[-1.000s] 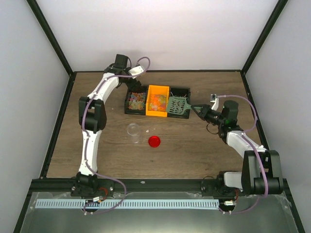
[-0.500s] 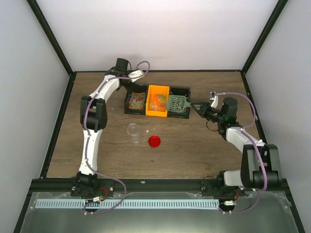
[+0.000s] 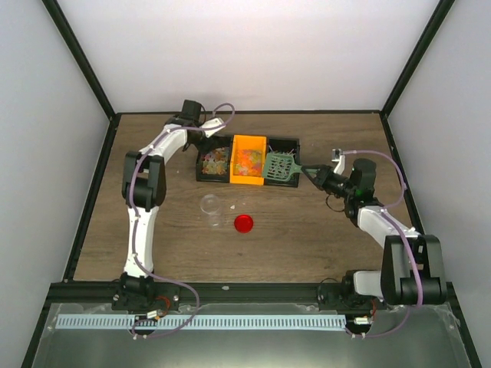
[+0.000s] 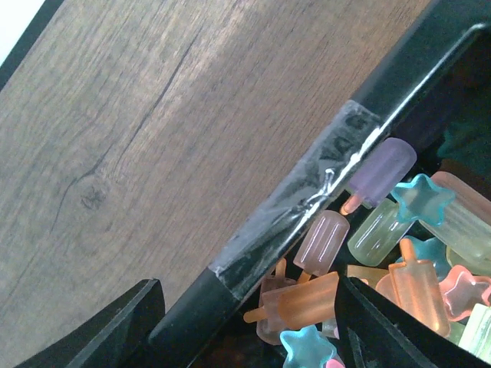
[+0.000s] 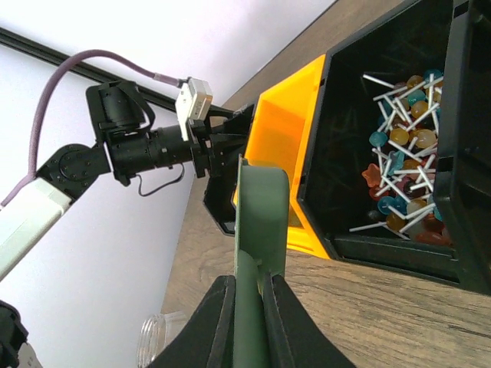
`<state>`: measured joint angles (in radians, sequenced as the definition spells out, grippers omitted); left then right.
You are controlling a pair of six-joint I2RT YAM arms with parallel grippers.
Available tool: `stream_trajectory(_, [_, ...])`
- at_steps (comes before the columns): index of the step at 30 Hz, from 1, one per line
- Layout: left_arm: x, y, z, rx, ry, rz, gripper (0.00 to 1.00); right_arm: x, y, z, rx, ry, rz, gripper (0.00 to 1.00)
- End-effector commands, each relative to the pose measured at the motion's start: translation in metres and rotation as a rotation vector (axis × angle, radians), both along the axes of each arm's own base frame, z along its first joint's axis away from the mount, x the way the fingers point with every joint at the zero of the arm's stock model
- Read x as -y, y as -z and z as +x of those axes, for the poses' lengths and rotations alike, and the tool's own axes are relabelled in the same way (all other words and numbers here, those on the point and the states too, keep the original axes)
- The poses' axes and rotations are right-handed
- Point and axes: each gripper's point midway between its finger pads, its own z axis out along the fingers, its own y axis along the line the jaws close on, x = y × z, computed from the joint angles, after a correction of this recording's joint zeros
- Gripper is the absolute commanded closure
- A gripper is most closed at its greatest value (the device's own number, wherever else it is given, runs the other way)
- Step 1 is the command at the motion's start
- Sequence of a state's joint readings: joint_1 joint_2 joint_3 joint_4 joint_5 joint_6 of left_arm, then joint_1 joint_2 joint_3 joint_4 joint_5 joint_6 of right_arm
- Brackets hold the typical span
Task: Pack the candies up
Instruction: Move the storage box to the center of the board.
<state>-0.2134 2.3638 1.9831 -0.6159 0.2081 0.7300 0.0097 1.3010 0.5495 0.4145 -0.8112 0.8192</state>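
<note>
L claw (image 4: 245, 337) hung spread open, gripping nothing, astride the wall of the left black bin (image 4: 307, 199), nr the far edge of the table (image 3: 307, 245). Inside lay the candies (image 4: 383, 261), more in the orange bin (image 3: 247, 181) beside it. R claw (image 3: 311, 172) was clenched on the handle of the green scoop (image 3: 281, 165), its head over the right black bin (image 3: 290, 142).
</note>
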Motion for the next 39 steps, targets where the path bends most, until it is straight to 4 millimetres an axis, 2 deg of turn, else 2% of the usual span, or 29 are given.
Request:
stream_trajectory(1, [-0.013, 0.004, -0.016, -0.057, -0.055, 0.017, 0.39, 0.001, -0.012, -0.006, 0.047, -0.007, 0.011, 0.99])
stream_trajectory(8, [-0.017, -0.009, -0.026, -0.07, -0.115, -0.006, 0.44, 0.0, -0.015, -0.013, 0.051, -0.015, 0.02, 0.99])
stream_trajectory(13, [-0.036, -0.014, -0.03, -0.086, -0.255, 0.022, 0.48, -0.002, -0.016, -0.017, 0.054, -0.03, 0.025, 0.99])
stream_trajectory(18, [-0.054, -0.01, -0.043, -0.105, -0.375, 0.034, 0.51, 0.003, -0.014, -0.012, 0.032, 0.008, 0.013, 0.99])
stream_trajectory(25, [-0.062, -0.011, -0.063, -0.12, -0.489, -0.009, 0.55, 0.021, -0.002, 0.002, -0.063, 0.158, 0.002, 0.99])
stream_trajectory(30, [-0.077, -0.007, -0.072, -0.131, -0.601, 0.016, 0.55, 0.02, -0.001, 0.005, -0.076, 0.164, 0.032, 0.99])
stream_trajectory(39, [-0.084, 0.001, -0.098, -0.183, -0.743, -0.033, 0.55, 0.018, 0.0, -0.001, -0.071, 0.155, 0.031, 0.99])
